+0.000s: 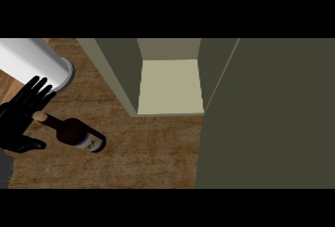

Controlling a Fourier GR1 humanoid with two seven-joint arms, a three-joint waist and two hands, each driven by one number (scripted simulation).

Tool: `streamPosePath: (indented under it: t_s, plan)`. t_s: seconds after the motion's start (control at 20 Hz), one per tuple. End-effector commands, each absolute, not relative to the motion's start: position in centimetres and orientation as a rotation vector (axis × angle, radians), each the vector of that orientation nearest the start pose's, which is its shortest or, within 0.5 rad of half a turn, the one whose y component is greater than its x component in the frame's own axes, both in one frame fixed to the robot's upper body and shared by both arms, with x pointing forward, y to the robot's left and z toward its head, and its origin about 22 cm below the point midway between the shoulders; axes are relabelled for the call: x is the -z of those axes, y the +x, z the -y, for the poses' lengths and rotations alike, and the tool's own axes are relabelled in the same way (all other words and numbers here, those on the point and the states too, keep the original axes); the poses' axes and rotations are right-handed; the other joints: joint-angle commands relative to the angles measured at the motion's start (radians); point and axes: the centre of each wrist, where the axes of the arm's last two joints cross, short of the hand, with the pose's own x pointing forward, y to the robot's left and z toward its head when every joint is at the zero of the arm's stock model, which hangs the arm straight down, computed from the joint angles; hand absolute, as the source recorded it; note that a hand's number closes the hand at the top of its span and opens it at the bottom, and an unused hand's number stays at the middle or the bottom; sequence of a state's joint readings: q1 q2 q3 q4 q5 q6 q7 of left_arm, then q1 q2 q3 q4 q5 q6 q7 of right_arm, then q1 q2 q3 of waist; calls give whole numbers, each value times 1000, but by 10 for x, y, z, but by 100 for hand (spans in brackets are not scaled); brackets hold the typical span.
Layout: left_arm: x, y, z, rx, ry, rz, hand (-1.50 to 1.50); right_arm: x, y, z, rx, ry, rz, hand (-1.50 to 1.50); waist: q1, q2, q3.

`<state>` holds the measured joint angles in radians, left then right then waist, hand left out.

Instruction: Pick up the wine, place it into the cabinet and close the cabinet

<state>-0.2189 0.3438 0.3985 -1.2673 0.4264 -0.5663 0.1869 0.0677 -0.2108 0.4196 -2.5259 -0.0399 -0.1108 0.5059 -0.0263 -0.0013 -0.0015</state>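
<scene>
Wine point(77, 133) just right of open left hand point(20, 116).

A dark wine bottle point(77, 132) with a cork top and a pale label is seen standing on the counter. The cabinet point(169, 84) is open, its pale shelf exposed.

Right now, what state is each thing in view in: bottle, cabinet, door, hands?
Wine bottle: on the counter, out of the cabinet, upright, not held.
Cabinet: open, nothing visible on its pale shelf.
Cabinet door: swung open at the view's right.
Left hand: open, fingers straight, beside the bottle's neck.
Right hand: not in view.
</scene>
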Motion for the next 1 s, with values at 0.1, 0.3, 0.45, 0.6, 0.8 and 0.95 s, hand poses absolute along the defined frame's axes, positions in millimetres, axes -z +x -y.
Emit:
streamPosePath:
  t_s: [0.1, 0.3, 0.45, 0.6, 0.8, 0.95]
  plan:
    - [-10, 284, -395, 54, -280, 1453, -150, -220, 75, 205, -313, 348, 1951, -150, 1, 0, 1]
    - [14, 280, -390, 61, -294, 1437, -150, -221, 66, 201, -281, 370, 1944, -150, -11, -2, -1]
    - [26, 289, -393, 81, -316, 1415, -150, -213, 83, 202, -302, 364, 1956, -150, -4, 3, 0]
    - [35, 273, -396, 94, -334, 1425, -150, -217, 75, 204, -296, 360, 1946, -150, 7, -1, 1]
    - [61, 266, -386, 88, -339, 1400, -150, -219, 72, 203, -291, 353, 1957, -150, 2, -1, 0]
    - [60, 281, -376, 108, -329, 1415, -150, -213, 74, 199, -268, 354, 1953, -150, 1, -1, 0]
